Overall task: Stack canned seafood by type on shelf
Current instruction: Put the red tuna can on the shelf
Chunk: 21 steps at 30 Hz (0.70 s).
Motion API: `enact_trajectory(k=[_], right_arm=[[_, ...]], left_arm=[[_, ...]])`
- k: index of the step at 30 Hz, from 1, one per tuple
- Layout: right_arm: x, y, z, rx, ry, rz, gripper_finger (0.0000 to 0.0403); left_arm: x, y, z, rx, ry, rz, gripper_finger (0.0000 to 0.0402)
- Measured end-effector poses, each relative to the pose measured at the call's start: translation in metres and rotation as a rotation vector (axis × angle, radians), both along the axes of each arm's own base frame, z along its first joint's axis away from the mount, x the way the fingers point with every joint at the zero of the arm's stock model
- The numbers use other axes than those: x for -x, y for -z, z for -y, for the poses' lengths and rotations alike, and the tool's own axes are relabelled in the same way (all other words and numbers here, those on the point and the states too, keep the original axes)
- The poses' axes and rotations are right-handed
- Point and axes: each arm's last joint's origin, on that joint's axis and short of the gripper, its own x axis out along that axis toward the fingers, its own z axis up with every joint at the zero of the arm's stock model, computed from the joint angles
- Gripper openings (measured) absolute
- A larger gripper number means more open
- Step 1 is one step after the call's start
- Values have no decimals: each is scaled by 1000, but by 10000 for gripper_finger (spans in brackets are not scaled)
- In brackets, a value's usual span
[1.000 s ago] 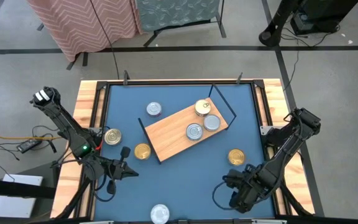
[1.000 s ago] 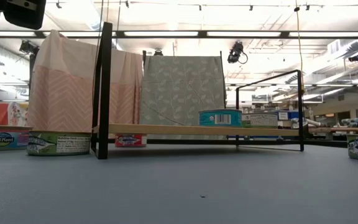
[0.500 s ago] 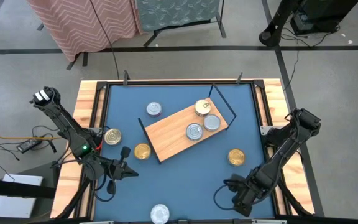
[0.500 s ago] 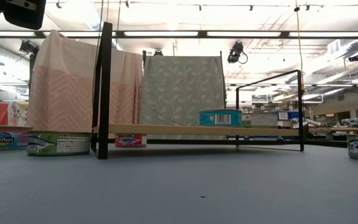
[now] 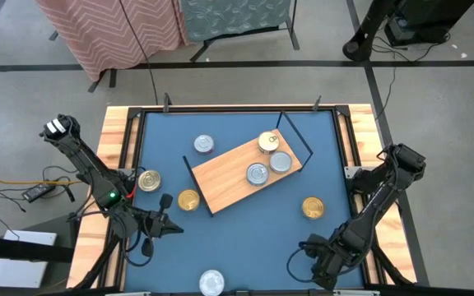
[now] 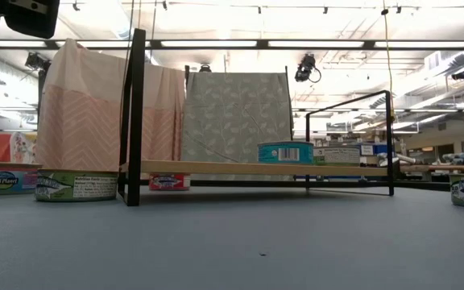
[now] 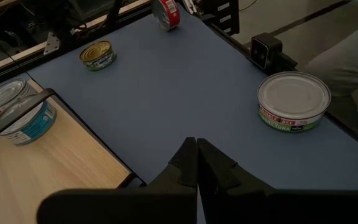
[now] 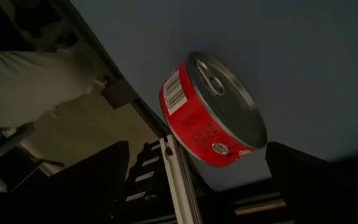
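You have three tins [image 5: 257,173] on the shelf [image 5: 225,175] — six left on the table — left gripper [image 7: 196,163] shut and empty, right gripper [image 5: 315,265] wide open above a red tin [image 8: 211,113].

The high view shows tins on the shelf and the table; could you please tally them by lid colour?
Silver-lidded tins: 4
Gold-lidded tins: 4
Total: 8
Not counted: a red-sided tin that shows in the wrist views only.
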Motion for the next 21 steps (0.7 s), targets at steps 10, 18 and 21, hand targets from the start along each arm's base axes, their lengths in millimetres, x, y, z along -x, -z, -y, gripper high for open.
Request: enact_trajectory(k=[10, 18, 21], right_arm=[[0, 1, 1, 51, -60, 73, 387], [3, 1, 4, 74, -91, 47, 387], [3, 1, 4, 64, -106, 41, 387]], left_arm=[[0, 0, 0, -4, 0, -3, 4], [1, 3, -1, -23, -2, -24, 4], [1, 3, -1, -24, -3, -26, 4]])
